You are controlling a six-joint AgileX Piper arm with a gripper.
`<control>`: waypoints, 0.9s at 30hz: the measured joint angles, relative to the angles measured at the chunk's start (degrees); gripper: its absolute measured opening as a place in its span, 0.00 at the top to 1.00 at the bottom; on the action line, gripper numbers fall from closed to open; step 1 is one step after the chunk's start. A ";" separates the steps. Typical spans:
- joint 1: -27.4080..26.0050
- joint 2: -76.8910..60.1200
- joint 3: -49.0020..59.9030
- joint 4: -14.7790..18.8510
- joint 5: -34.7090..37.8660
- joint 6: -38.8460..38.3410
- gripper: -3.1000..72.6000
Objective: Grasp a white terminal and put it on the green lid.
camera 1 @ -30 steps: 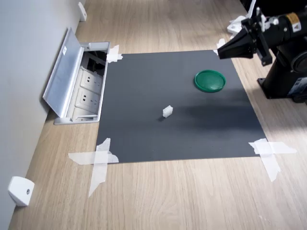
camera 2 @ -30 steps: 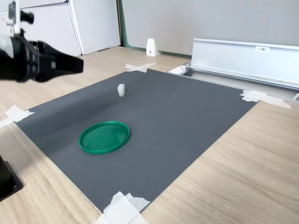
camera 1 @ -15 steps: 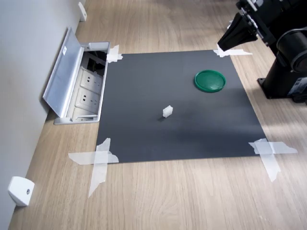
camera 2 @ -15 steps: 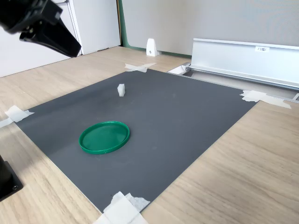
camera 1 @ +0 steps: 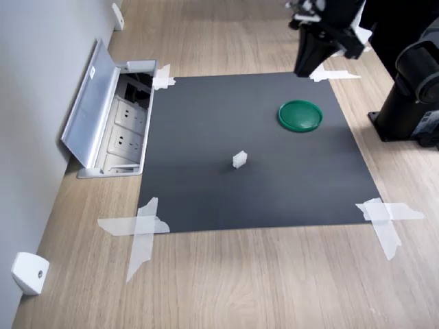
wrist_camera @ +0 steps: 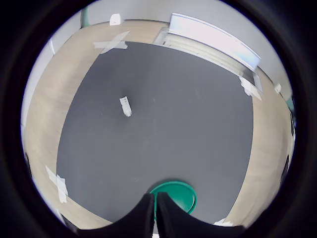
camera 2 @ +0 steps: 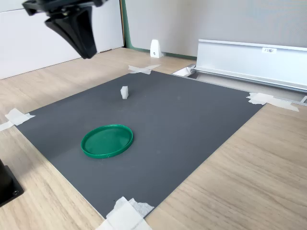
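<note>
Worktop: pale wood-grain worktop (camera 1: 274, 281) with a dark grey mat (camera 1: 254, 151) taped down at its corners by white tape strips (camera 1: 140, 229).
Nearest, second exterior view: a taped mat corner, then the green lid (camera 2: 107, 141), flat on the mat, rim up, with nothing on it.
Green lid elsewhere: near the first exterior view's right edge of the mat (camera 1: 300, 116); in the wrist view it sits just beyond the fingertips (wrist_camera: 174, 196).
White terminal: small white block standing alone on the mat, well apart from the lid, in both exterior views (camera 1: 239, 160) (camera 2: 124, 92) and in the wrist view (wrist_camera: 126, 106).
Pincer: high above the mat (camera 2: 85, 45), pointing down, nearer the lid than the terminal (camera 1: 306, 65); in the wrist view the two fingers (wrist_camera: 153, 218) lie closed together with nothing between them.
Farther back: an open aluminium socket box (camera 1: 110, 116) with its flap raised against the wall (camera 2: 249, 57).
Farthest: a small white wedge piece (camera 2: 155, 49) by the wall.
Progress: nothing done as yet; approach, opening, grasp, carry and release all appear to remain.
</note>
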 joint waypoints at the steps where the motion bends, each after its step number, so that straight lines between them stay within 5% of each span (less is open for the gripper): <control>1: 0.00 1.60 -0.82 0.00 -0.14 -1.23 0.97; 7: 0.00 11.61 -6.13 3.07 0.21 -6.24 0.86; 10: 0.23 15.16 -7.48 4.42 0.21 -9.89 0.70; 19: 8.32 20.74 -8.44 1.04 -1.59 -11.65 0.13; 27: 12.58 25.12 -8.49 0.31 -7.30 -9.49 0.04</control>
